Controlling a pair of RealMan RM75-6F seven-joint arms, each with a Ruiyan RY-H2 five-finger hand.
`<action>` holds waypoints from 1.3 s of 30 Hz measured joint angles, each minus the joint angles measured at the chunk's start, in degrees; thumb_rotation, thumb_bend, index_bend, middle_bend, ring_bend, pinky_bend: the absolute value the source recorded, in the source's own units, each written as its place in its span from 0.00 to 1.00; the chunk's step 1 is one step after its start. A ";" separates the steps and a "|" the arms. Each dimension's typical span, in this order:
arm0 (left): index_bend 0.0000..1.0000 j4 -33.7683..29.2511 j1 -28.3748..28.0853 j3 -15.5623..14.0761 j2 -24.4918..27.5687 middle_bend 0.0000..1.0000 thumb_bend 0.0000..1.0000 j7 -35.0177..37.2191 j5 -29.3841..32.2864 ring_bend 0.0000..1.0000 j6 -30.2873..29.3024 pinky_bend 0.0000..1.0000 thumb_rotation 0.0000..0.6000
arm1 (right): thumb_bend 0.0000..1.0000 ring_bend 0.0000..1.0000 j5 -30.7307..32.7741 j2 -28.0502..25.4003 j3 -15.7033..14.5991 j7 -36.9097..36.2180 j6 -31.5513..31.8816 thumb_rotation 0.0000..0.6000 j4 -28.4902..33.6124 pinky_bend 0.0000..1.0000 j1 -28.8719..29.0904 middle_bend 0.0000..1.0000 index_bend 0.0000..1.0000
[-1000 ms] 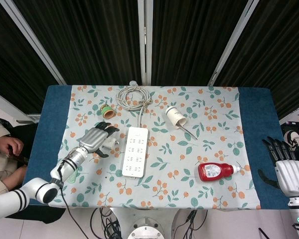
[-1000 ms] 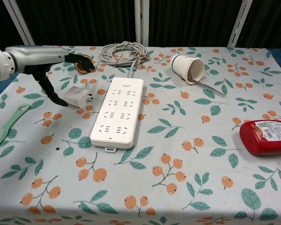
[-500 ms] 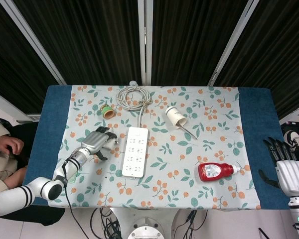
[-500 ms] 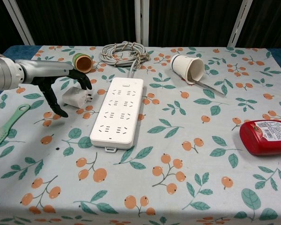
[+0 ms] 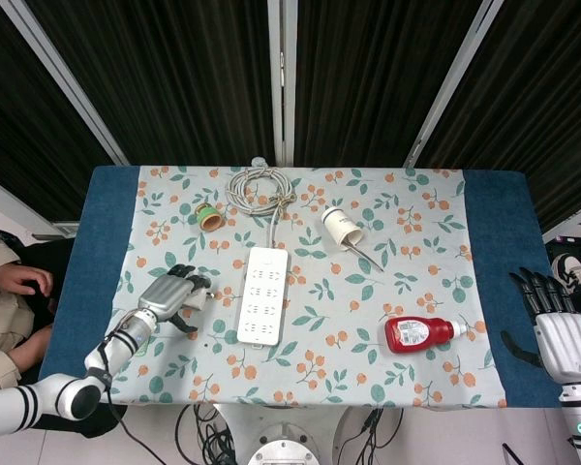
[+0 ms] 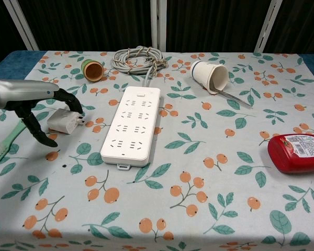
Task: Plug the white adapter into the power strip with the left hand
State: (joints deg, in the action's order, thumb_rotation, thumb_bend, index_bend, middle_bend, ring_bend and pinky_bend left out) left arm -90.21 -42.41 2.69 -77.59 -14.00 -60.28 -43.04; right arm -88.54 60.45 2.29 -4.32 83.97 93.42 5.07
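The plugging is not yet done: the white adapter (image 6: pixel 63 121) lies on the worktop (image 6: pixel 209 209) near its left edge, left of the power strip (image 6: pixel 132 125) and apart from it, prongs pointing toward the strip. The left hand (image 6: pixel 39 107) arches over the adapter with fingers curled around it, one dark finger reaching down to the cloth on the near side; contact looks likely, yet I cannot tell whether the adapter is truly gripped or only cupped. What remains, by my judgement, is a firm grasp, a lift, turning the prongs downward and pressing them into 1 of the strip's sockets, all of which look free. The right hand (image 5: pixel 562 334) hangs off the right edge, fingers apart, holding nothing. The red bottle (image 6: pixel 297 152) carries a white label, but its print is too small to read; no other writing shows.
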 measured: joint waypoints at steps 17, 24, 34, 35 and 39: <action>0.21 -0.96 9.24 -3.09 -1.22 0.21 0.00 2.84 -12.53 0.01 -15.92 0.00 0.89 | 0.23 0.00 -0.33 0.23 -0.05 -0.40 -0.17 1.00 -0.38 0.00 0.21 0.00 0.00; 0.21 0.42 8.87 -2.38 -2.31 0.21 0.00 3.44 -11.65 0.01 -13.71 0.00 0.89 | 0.23 0.00 -0.26 0.00 -0.13 -0.30 0.40 1.00 -0.18 0.00 -0.22 0.00 0.00; 0.21 2.08 7.23 -0.88 -3.46 0.21 0.00 3.91 -9.85 0.01 -9.81 0.00 0.88 | 0.23 0.00 -0.22 0.15 -0.15 -0.34 0.42 1.00 -0.32 0.00 -0.31 0.00 0.00; 0.21 2.47 6.89 -0.58 -3.65 0.22 0.00 3.96 -9.45 0.01 -9.19 0.00 0.89 | 0.23 0.00 -0.21 0.15 -0.14 -0.34 0.44 1.00 -0.31 0.00 -0.32 0.00 0.00; 0.20 4.01 5.68 0.44 -4.38 0.22 0.00 4.28 -7.95 0.01 -6.97 0.00 0.89 | 0.23 0.00 -0.18 0.11 -0.15 -0.39 0.55 1.00 -0.33 0.00 -0.42 0.00 0.00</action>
State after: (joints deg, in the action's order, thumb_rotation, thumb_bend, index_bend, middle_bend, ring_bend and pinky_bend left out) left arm -86.20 -36.73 3.13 -81.97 -9.72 -68.23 -50.02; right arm -88.72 60.56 2.14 -4.71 84.52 93.09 4.66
